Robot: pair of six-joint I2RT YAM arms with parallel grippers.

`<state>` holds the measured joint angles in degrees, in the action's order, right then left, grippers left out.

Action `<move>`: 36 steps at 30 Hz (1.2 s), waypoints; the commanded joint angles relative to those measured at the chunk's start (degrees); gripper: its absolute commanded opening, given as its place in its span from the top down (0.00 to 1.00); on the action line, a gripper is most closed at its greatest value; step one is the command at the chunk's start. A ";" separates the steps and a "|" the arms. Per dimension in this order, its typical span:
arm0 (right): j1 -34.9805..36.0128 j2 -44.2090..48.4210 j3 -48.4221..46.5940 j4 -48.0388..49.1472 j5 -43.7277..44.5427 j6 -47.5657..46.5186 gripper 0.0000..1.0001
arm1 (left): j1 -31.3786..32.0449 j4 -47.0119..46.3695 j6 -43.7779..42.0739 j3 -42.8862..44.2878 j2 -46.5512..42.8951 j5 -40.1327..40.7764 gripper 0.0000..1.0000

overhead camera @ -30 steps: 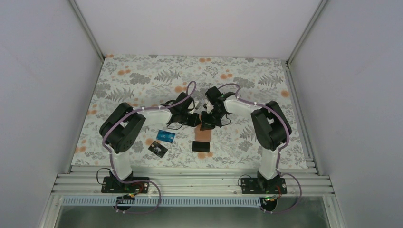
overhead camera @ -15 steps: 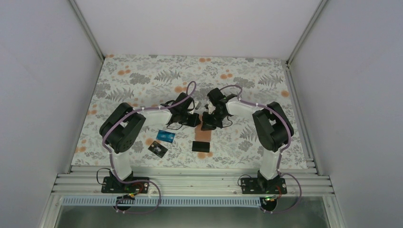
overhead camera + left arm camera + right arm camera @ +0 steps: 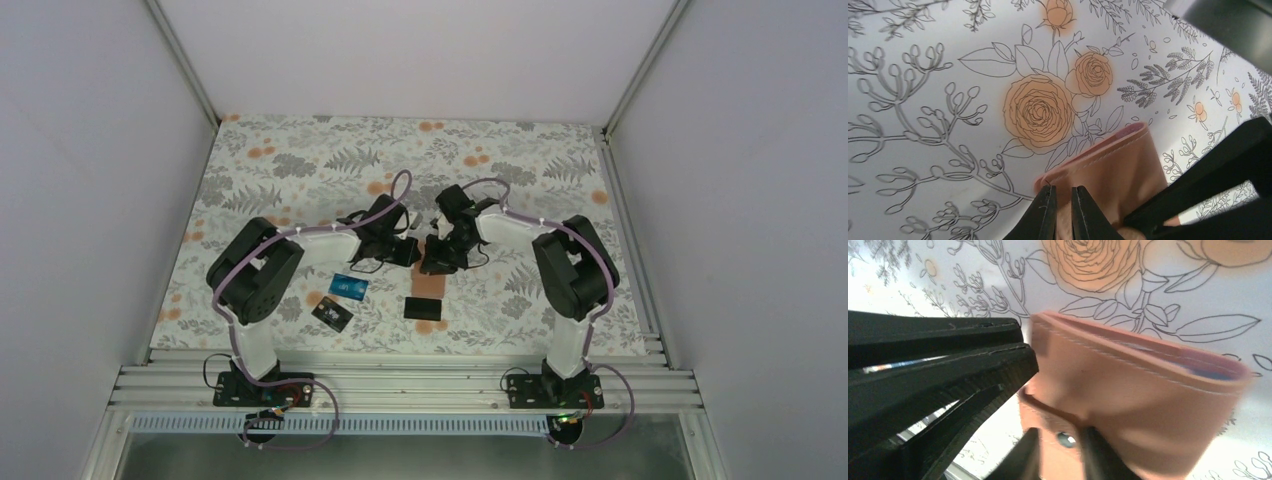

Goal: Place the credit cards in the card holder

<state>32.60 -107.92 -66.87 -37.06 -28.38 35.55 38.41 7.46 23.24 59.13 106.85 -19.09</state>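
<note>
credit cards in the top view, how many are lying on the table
3. A blue card left of centre, a printed black card just below it in view, a plain black card at centre. More may be hidden inside the card holder.

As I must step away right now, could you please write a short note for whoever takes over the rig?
Left gripper: shut on an edge of the card holder.
Right gripper: fingers either side of the holder's stud; grip unclear.
Blue card, printed black card and plain black card lie on the table, nearer the bases.
Done: none visibly slotted; something bluish inside is too blurred to call.
Left: slot those three cards.
</note>
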 commanded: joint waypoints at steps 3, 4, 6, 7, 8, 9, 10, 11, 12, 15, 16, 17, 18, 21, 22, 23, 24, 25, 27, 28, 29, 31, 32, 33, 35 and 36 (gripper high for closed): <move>0.02 2.96 -7.56 -6.69 4.43 -4.10 0.50 | 0.13 3.93 0.29 2.48 -6.77 4.45 0.84; -0.06 3.96 -10.20 -7.84 4.57 -4.68 0.40 | 0.09 5.06 0.10 3.17 -8.05 5.44 0.80; -0.30 5.98 -15.35 -10.10 5.57 -5.55 0.16 | 0.08 7.92 -0.62 5.26 -11.01 7.69 0.70; -0.48 7.10 -17.58 -11.11 6.44 -5.88 0.06 | 0.08 9.49 -0.99 6.45 -12.42 9.05 0.63; -0.75 8.10 -19.95 -11.94 7.25 -6.19 0.01 | 0.08 11.61 -1.42 7.68 -13.89 10.44 0.55; -0.93 9.30 -22.07 -12.51 7.99 -6.61 0.00 | 0.08 13.27 -1.83 8.86 -15.53 12.11 0.46; -1.19 10.34 -24.50 -12.97 9.10 -6.96 0.00 | 0.04 15.00 -2.28 10.14 -17.07 13.92 0.36; -1.31 11.48 -26.34 -13.29 10.67 -7.43 0.00 | 0.01 16.76 -2.69 11.93 -18.53 16.65 0.24; -1.43 12.11 -27.89 -13.65 13.24 -7.83 0.00 | 0.00 18.68 -3.16 13.21 -20.17 18.96 0.14; -1.66 18.76 -28.52 -11.27 23.48 -8.69 0.00 | -0.22 24.20 -4.48 16.58 -25.13 27.41 0.00; -1.66 21.21 -27.63 -8.86 25.88 -10.70 0.00 | -0.38 25.96 -5.20 17.70 -26.63 29.86 0.00; -1.73 23.90 -26.02 -5.80 27.51 -12.90 0.00 | -0.68 27.98 -5.70 18.88 -28.08 31.97 0.00; -1.73 26.69 -24.22 -2.24 29.28 -14.78 0.00 | -1.14 29.72 -6.00 20.16 -29.31 33.58 0.00; -1.77 35.74 -16.74 7.01 33.46 -21.40 0.00 | -1.97 33.55 -6.80 22.41 -33.85 40.26 0.00; -1.75 38.00 -14.27 8.35 37.16 -21.95 0.00 | -2.18 34.50 -7.03 22.72 -35.93 43.49 0.00; -1.76 40.11 -10.83 10.72 40.90 -22.19 0.00 | -2.33 35.23 -6.92 22.73 -37.40 47.14 0.00; -1.75 42.43 -6.30 13.77 43.56 -23.29 0.00 | -2.37 35.79 -6.12 22.30 -38.76 52.16 0.00; -1.77 44.36 -2.08 17.33 45.08 -24.86 0.00 | -2.42 36.08 -5.11 21.46 -40.31 57.58 0.00; -1.82 47.21 5.16 23.10 48.72 -28.26 0.00 | -2.47 30.61 -10.51 17.12 -44.06 61.69 0.00; -2.00 48.08 9.09 26.01 51.24 -29.66 0.00 | -2.52 26.73 -13.80 12.86 -46.62 59.75 0.00; -2.39 48.80 12.08 27.35 53.04 -30.76 0.00 | -2.47 21.74 -16.69 9.86 -49.46 59.10 0.00; -3.67 49.64 17.52 31.53 54.34 -34.20 0.00 | -2.54 9.65 -22.82 -2.80 -55.57 59.61 0.00; -4.91 49.91 20.13 33.36 54.35 -34.83 0.00 | -2.55 3.26 -25.84 -8.60 -58.46 60.06 0.00; -6.30 50.22 22.53 35.09 53.53 -35.03 0.00 | -2.82 -2.65 -28.88 -13.95 -60.62 60.19 0.00; -9.46 50.79 27.39 39.67 50.14 -35.37 0.00 | -3.85 -11.71 -33.81 -23.03 -64.02 58.57 0.00; -10.95 51.01 29.81 42.22 48.86 -35.52 0.00 | -4.75 -14.38 -34.22 -26.51 -64.59 58.17 0.00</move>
<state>26.74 -58.96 -43.75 -9.26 20.14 3.99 35.55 13.58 0.97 45.25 45.19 38.04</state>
